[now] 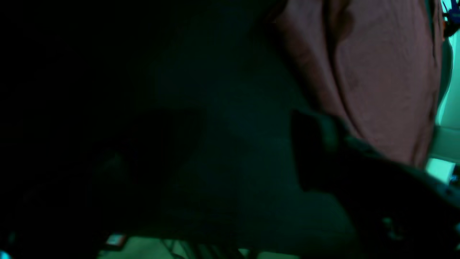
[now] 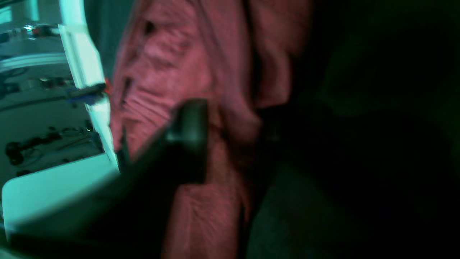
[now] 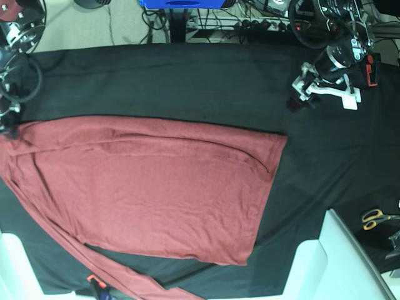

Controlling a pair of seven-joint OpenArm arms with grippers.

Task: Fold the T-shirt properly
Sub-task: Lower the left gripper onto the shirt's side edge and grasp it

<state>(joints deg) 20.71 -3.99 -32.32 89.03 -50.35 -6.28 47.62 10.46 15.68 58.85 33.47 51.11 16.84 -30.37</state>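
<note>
The brick-red T-shirt [image 3: 150,187] lies spread on the black table cloth [image 3: 187,81], with one long sleeve trailing along the front edge. In the base view my right gripper [image 3: 7,128] sits at the shirt's far left edge. In the right wrist view its fingers [image 2: 190,133] stand on either side of a bunched fold of the T-shirt [image 2: 230,140] and are closing on it. My left gripper [image 3: 299,95] hangs over bare cloth at the back right, clear of the shirt's corner. The left wrist view is very dark: one finger [image 1: 316,151] shows wide of centre, with the T-shirt [image 1: 381,79] beyond it and nothing held.
Scissors [image 3: 377,217] lie at the right edge. White boards stand at the front right [image 3: 337,262] and front left [image 3: 9,269]. A small orange and black object [image 3: 94,284] sits at the front edge. Cables and a blue stand [image 3: 181,3] are behind the table.
</note>
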